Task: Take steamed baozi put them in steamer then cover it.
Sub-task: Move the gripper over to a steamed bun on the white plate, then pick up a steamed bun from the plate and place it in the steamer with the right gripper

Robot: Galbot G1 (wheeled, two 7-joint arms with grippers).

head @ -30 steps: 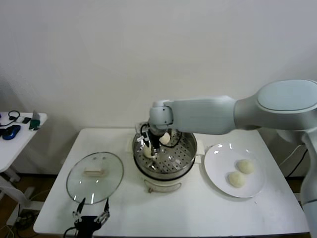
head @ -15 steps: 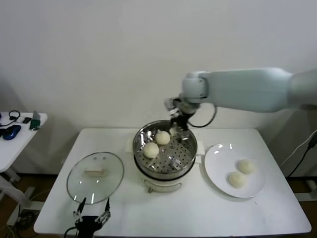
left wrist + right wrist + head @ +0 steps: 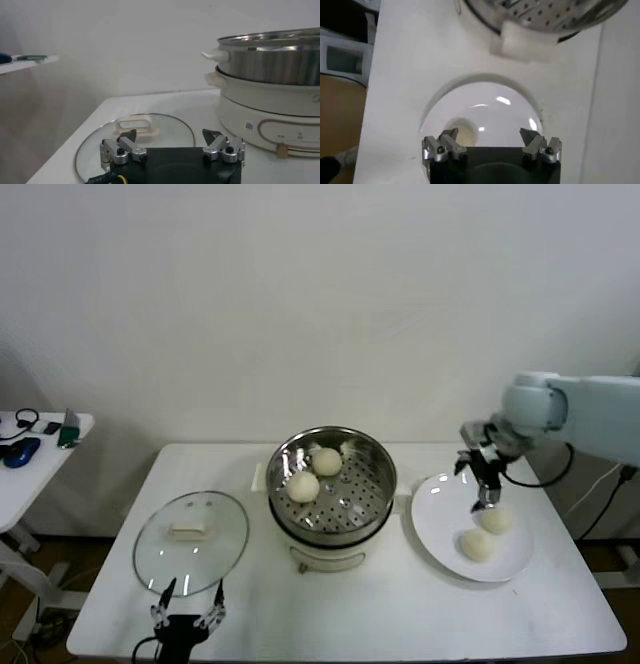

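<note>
Two off-white baozi (image 3: 304, 485) (image 3: 327, 461) lie in the shiny steamer (image 3: 376, 496) on its cream cooker base at the table's middle. Two more baozi (image 3: 497, 520) (image 3: 476, 545) lie on the white plate (image 3: 440, 519) at the right. My right gripper (image 3: 482, 489) is open and empty, hovering high above the plate beside the farther baozi; in the right wrist view one baozi (image 3: 461, 134) shows next to one finger. The glass cover (image 3: 190, 542) with its cream handle lies flat on the table at the left. My left gripper (image 3: 186, 616) is open, parked at the front edge by the cover.
The steamer's cream side handle (image 3: 522, 41) lies between plate and basket. A small side table (image 3: 40, 444) with headphones and small items stands far left. Bare tabletop (image 3: 330, 609) stretches in front of the steamer.
My right gripper left a baozi in the steamer, rose out, and swung right to hover over the plate. Two baozi now lie in the steamer. The left arm has not moved.
</note>
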